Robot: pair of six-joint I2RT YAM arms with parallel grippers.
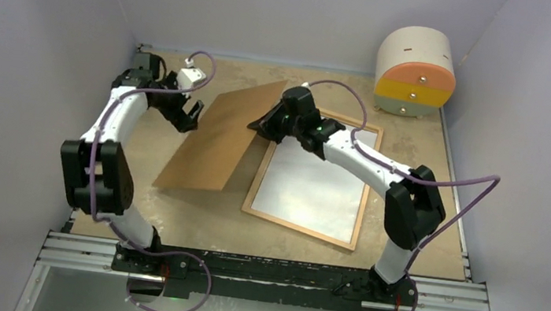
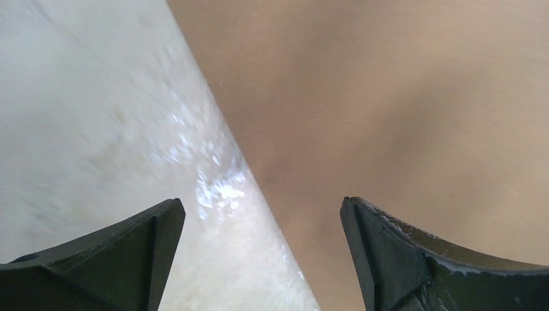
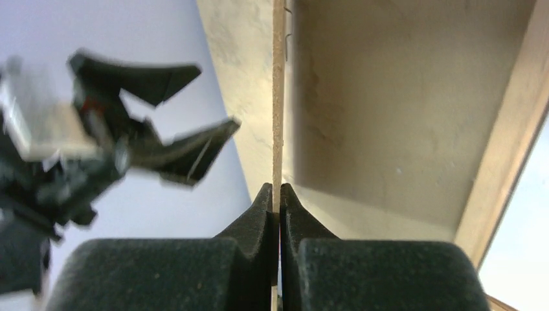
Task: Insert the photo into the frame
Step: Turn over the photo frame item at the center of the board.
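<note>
Right gripper (image 3: 279, 192) clamps the tilted backing panel's (image 1: 215, 140) right edge just beside the flat frame (image 1: 299, 230); left gripper (image 2: 260, 202) gapes open, farther left.

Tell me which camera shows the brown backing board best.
The top external view: nearly the whole brown backing board shows there, tilted, its edge pinched by the right pincer. The left wrist view gives only a blurred brown stretch of the board; the right wrist view, just its thin clamped edge.

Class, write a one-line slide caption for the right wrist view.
Right gripper pinches the brown backing panel edge-on; left gripper open nearby; frame at right.
</note>
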